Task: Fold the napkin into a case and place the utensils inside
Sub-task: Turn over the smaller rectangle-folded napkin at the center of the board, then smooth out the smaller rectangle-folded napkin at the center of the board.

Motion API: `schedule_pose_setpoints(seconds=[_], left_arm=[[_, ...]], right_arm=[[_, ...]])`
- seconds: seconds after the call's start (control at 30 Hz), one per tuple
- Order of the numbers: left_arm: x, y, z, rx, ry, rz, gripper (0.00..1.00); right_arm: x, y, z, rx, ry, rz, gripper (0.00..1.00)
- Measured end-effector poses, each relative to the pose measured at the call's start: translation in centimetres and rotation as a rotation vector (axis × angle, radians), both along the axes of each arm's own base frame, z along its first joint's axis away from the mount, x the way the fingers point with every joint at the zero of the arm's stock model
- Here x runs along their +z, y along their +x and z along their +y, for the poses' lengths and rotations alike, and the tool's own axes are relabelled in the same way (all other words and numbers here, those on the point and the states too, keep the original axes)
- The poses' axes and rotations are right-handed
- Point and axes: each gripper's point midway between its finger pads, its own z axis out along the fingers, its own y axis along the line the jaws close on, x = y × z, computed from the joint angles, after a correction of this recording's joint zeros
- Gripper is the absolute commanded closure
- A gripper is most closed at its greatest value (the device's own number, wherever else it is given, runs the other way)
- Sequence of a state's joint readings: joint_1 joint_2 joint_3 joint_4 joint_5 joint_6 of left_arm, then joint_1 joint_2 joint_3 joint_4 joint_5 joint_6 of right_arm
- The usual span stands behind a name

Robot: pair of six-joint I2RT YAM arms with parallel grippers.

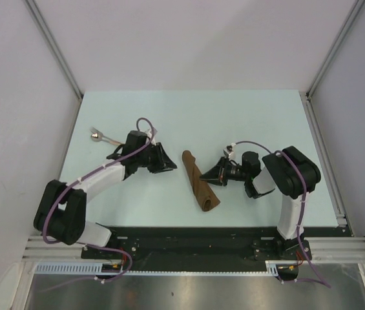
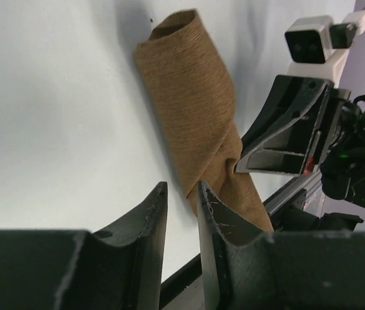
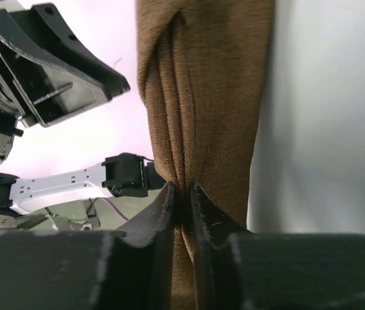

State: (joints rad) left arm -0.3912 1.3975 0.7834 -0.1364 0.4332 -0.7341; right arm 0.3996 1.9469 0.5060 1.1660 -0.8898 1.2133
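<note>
Top view: the narrow dark-brown cloth case point(image 1: 200, 182) is held up over the pale-green desk point(image 1: 266, 116) between the left tool point(image 1: 171, 163) and the right tool point(image 1: 205, 175), with the silver-headed, tan-handled utensils point(image 1: 98, 136) well apart (far left).

Left wrist: the left tool point(image 2: 182, 190) is narrow and empty, near the case point(image 2: 195, 123).

Right wrist alone shows the right tool point(image 3: 182, 190) pinching a fold; lifting away could drag the wrap undone.

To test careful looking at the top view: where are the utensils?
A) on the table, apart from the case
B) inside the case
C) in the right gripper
A: the utensils lie on the table at far left, well away from the case.
</note>
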Motion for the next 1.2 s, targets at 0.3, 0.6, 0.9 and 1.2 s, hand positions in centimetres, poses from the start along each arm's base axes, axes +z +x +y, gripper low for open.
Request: schedule_pose_setpoints(seconds=[0.3, 0.6, 0.9, 1.2], left_arm=[[-0.9, -0.1, -4.7, -0.097, -0.008, 0.028, 0.71], [0.1, 1.4, -9.4, -0.170, -0.061, 0.023, 0.79], [-2.6, 4.5, -12.3, -0.176, -0.086, 0.068, 0.85], [-7.7, 5.9, -13.1, -0.176, -0.017, 0.147, 0.84]], right_arm=[[-2.8, 1.2, -5.5, -0.090, -0.159, 0.028, 0.44], [1.2, 5.8, -8.1, -0.152, -0.632, -0.189, 0.37], [-0.1, -4.3, -5.8, 0.039, -0.739, -0.243, 0.55], [-3.9, -6.8, -8.5, 0.013, -0.820, -0.172, 0.52]])
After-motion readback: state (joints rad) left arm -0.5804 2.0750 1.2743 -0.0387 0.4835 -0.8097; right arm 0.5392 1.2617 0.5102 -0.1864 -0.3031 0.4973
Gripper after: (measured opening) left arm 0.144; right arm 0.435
